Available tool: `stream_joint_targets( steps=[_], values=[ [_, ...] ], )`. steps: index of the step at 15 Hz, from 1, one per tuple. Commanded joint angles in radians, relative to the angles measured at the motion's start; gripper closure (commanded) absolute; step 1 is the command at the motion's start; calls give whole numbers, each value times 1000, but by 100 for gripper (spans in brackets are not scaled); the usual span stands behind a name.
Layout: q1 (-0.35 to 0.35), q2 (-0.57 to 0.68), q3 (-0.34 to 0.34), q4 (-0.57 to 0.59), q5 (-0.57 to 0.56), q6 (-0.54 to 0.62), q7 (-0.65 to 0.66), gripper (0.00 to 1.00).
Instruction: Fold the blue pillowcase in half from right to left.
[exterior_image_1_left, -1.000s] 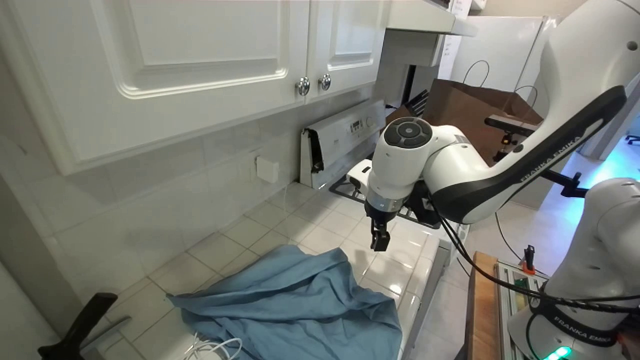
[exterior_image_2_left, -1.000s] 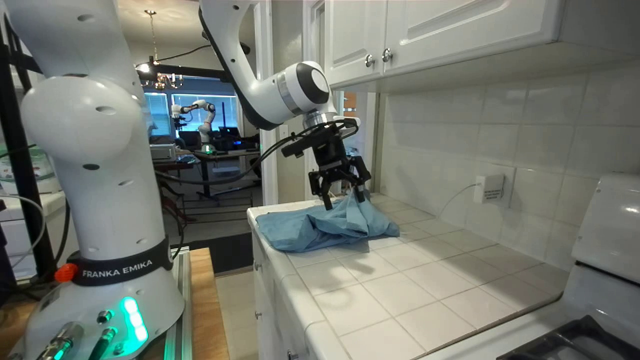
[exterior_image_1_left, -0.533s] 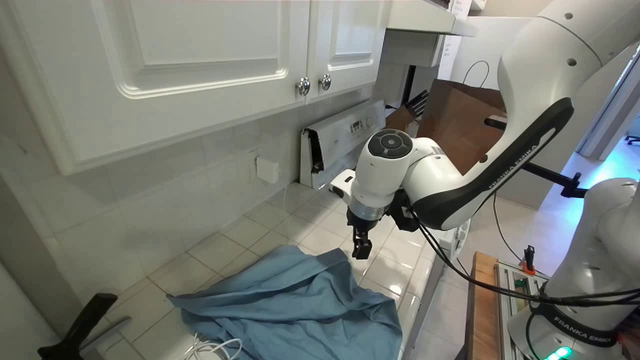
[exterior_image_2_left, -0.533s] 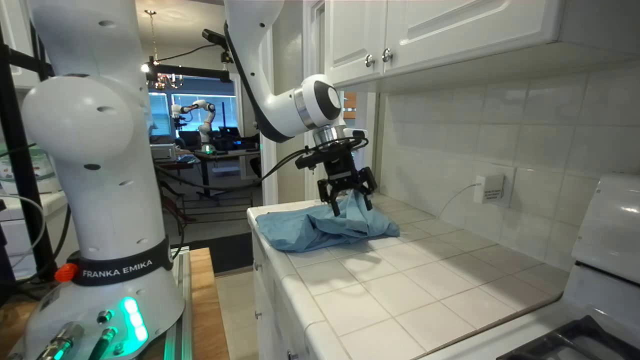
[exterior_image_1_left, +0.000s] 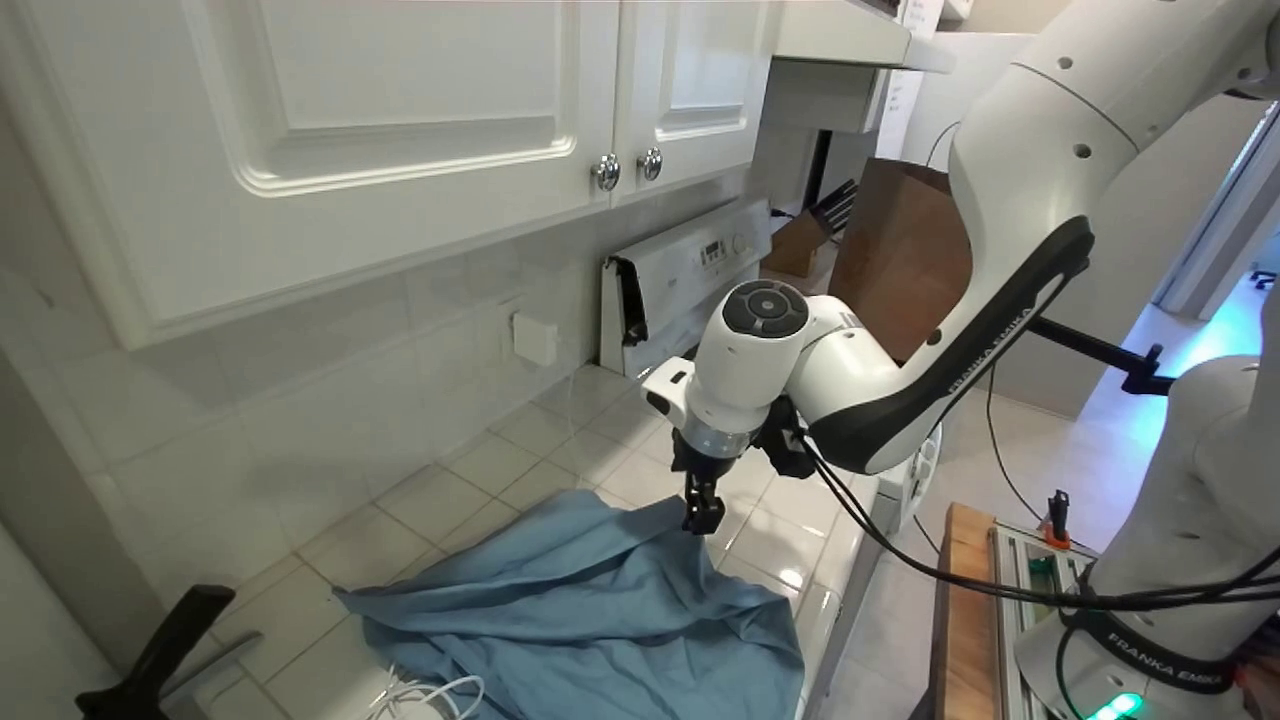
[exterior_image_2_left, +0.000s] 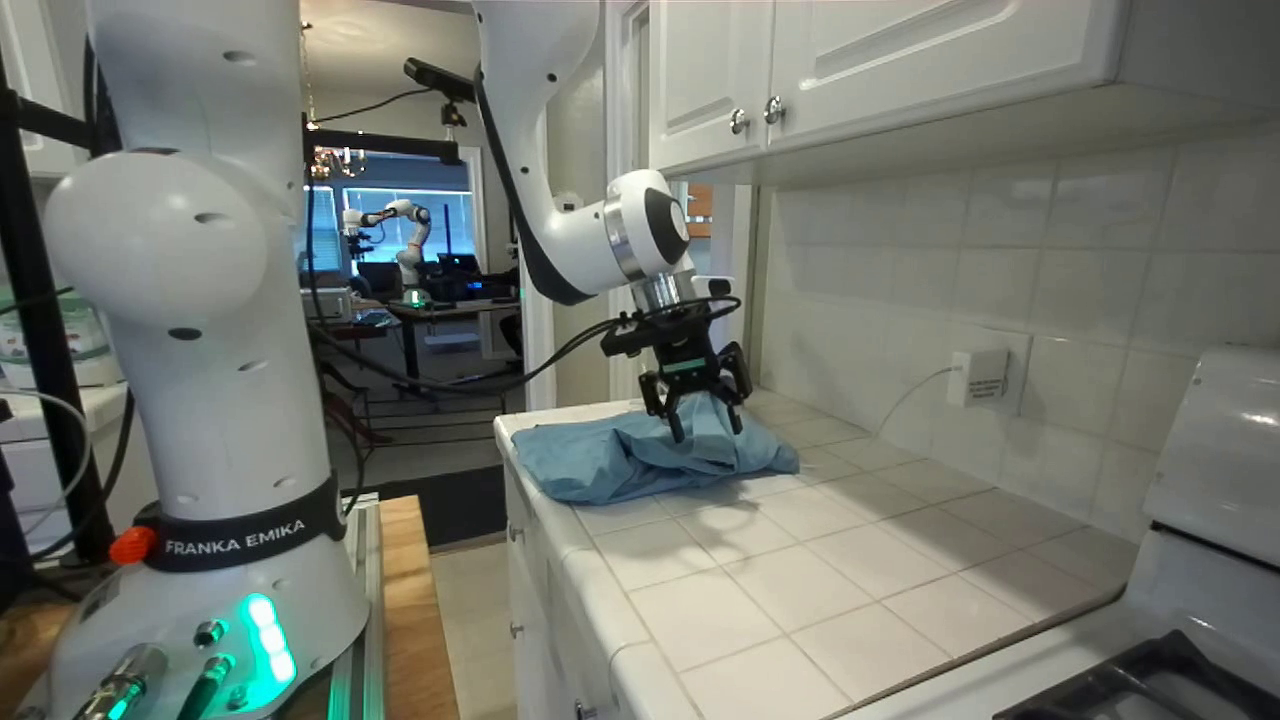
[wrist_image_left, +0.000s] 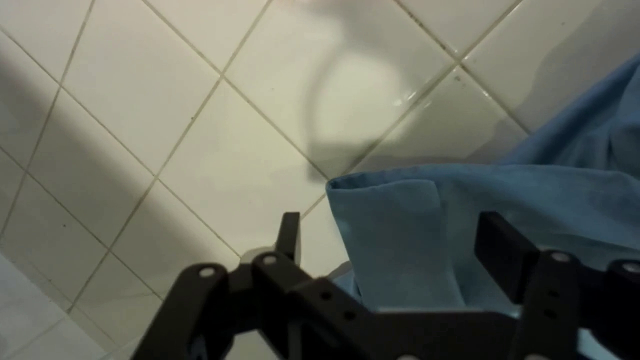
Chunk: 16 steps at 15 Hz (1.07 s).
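Note:
The blue pillowcase lies wrinkled and bunched on the white tiled counter, in both exterior views (exterior_image_1_left: 620, 620) (exterior_image_2_left: 590, 465). In the wrist view, a corner of the pillowcase (wrist_image_left: 390, 240) with a hemmed edge stands between the two fingers. My gripper is open and empty, with its fingers wide apart (wrist_image_left: 390, 220). In an exterior view the gripper (exterior_image_1_left: 704, 520) points down at the pillowcase's far edge, near a raised corner. In an exterior view the fingertips (exterior_image_2_left: 706, 430) overlap the cloth. I cannot tell whether they touch it. Part of the cloth behind the gripper is hidden.
A white cable (exterior_image_1_left: 430, 692) lies by the pillowcase. A black-handled tool (exterior_image_1_left: 165, 645) lies near the wall. A white plug box (exterior_image_2_left: 980, 376) is on the tiled wall. Cabinets (exterior_image_1_left: 400, 110) hang above the counter (exterior_image_2_left: 780, 590). A stove (exterior_image_2_left: 1180, 640) adjoins it.
The gripper has moved down and toward the pillowcase, leftward in an exterior view and slightly rightward in an exterior view. It stays open. The pillowcase has not visibly moved.

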Motion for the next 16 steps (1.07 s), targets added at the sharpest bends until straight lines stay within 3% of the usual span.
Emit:
stream_joint_targets(
  steps=[1,3,8,9,13,15,16],
  values=[
    [8,44,-6,24,-47,26,39,35],
    [10,56,-10,32,-67,35,49,46],
    [14,79,-12,50,-124,44,83,56],
    [15,82,-12,52,-134,45,88,63],
    [17,94,-11,57,-159,52,110,75],
    [18,93,-8,54,-163,50,114,97],
    [19,88,-4,52,-157,47,113,100]
  ],
)
